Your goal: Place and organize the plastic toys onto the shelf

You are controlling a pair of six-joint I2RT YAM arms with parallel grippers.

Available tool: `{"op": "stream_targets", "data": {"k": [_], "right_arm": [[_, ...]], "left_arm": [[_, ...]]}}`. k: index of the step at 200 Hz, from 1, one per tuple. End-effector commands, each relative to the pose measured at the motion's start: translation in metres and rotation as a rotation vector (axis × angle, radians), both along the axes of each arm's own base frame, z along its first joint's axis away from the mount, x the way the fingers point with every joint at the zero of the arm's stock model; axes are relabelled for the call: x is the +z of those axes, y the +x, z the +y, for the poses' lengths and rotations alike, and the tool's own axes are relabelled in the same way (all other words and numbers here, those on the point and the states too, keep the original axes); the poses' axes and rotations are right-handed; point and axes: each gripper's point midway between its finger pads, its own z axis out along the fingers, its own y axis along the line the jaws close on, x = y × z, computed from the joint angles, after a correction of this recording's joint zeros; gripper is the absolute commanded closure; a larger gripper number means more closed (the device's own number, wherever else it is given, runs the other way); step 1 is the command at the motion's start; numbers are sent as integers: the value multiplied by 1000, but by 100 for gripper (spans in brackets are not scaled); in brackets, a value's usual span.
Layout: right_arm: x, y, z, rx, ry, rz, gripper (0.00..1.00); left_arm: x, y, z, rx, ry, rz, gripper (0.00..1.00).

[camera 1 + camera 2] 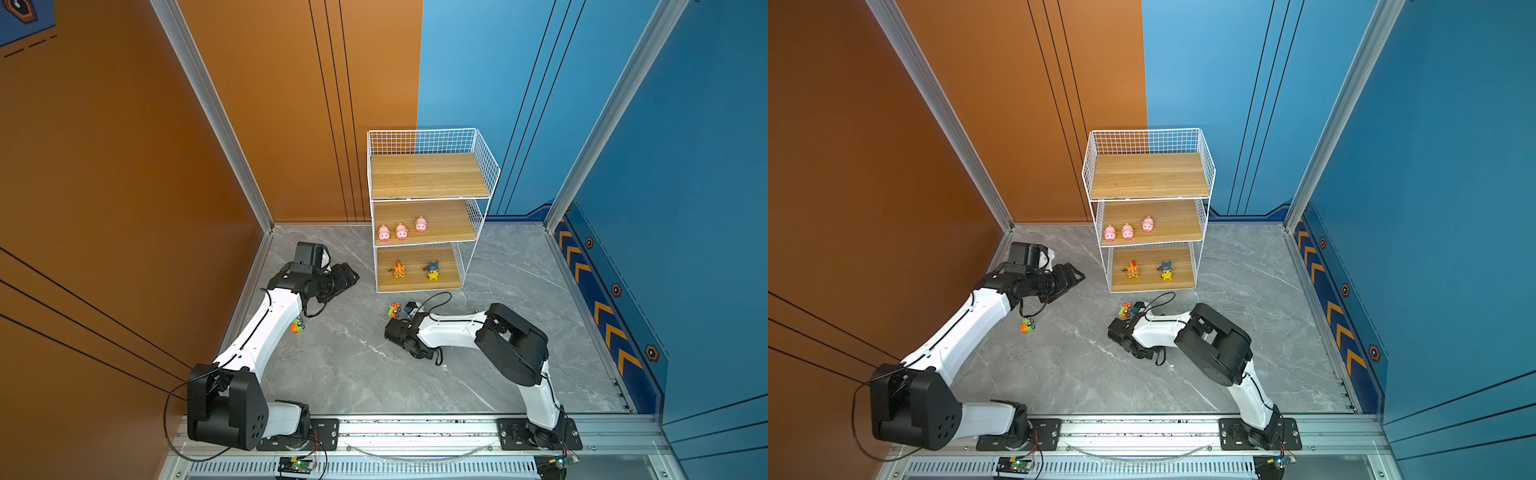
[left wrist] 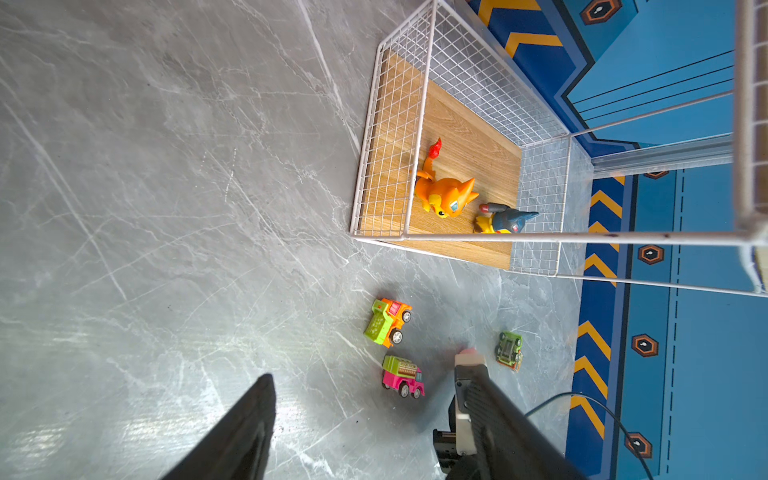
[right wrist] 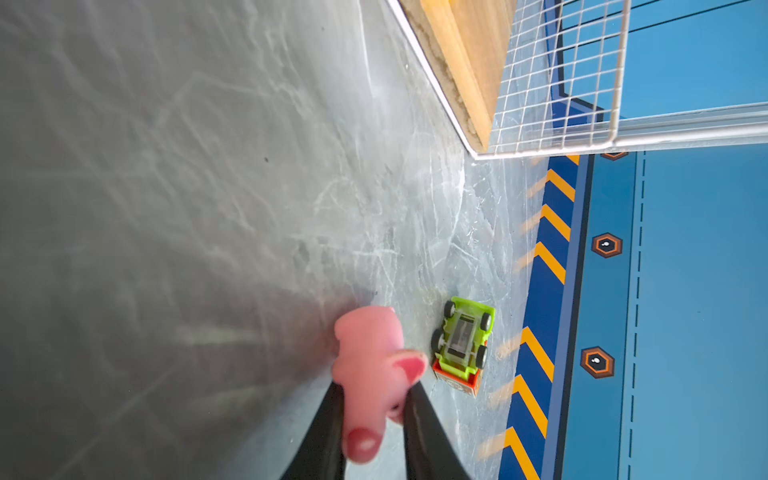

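Pink plastic fills my right gripper (image 3: 374,388): its two black fingers (image 3: 428,436) press on either side of a pink pig (image 3: 368,357), gripping it, though I cannot tell whether the pig touches the grey bench (image 3: 187,208) beneath; just beside this gripper, toward the blue wall (image 3: 685,270), a green car (image 3: 463,338) lies with its underside and four black wheels showing; farther ahead of the fingertips rises a corner of the shelf (image 3: 557,83), wooden board and white wire grid, apart from the pig.

My left gripper (image 2: 365,365) hangs open, its fingers spread wide with nothing between them; ahead of its fingertips, down on the bench, lie a pink car (image 2: 403,376) and, just past it, an orange car (image 2: 388,322) with a green load, both on their sides; farther ahead again is the shelf's lowest board, where an orange figure (image 2: 444,195) and a blue-and-yellow figure (image 2: 505,218) sit side by side; in both top views three pigs (image 1: 401,231) (image 1: 1127,231) stand in a row on the middle board; behind the left gripper, close beside that arm's white forearm, a fourth car (image 1: 297,325), orange and green, rests on the bench.
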Motion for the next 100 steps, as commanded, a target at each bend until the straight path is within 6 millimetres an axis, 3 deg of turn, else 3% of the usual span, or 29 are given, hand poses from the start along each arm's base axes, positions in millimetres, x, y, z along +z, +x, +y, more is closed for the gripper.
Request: {"op": "stream_targets", "data": {"k": [1,47,53,100], "right_arm": [[-5,-7,6,18,-21,26,70],[0,-14,16,35,21,32,61],[11,-14,19,39,52,15,59],[33,-23,37,87,188,-4,50]], "left_arm": [[3,-1,1,-5,-21,-16,26],[3,-1,2,2,-25,-18,26],[3,-1,2,1,-25,-19,26],[2,-1,3,5,-28,-21,26]]}}
